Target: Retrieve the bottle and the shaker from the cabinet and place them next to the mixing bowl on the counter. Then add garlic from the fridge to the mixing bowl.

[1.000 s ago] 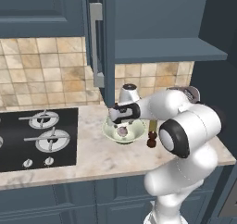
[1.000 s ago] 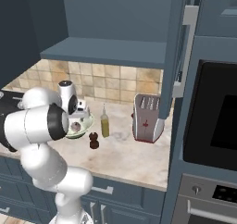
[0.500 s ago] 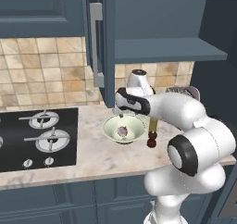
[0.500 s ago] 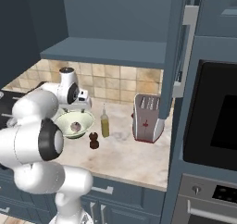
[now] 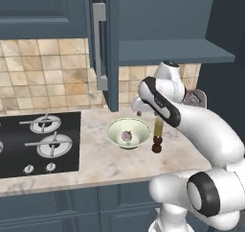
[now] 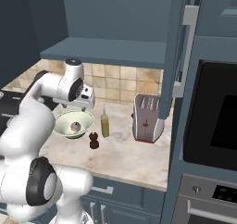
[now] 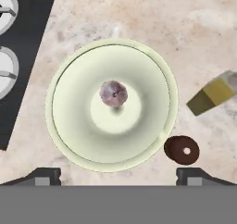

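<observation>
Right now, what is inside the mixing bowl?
The garlic, one small bulb, lies inside the mixing bowl near the middle. The bowl floor around it is bare.

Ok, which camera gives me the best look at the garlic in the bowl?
The hand view: it looks straight down on the garlic, lying unobstructed in the bowl. Both base views show it smaller, at an angle, inside the bowl.

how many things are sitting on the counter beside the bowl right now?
3: the shaker in front of the bottle, both just right of the bowl, and the knife block farther right. The arm may hide others.
</observation>
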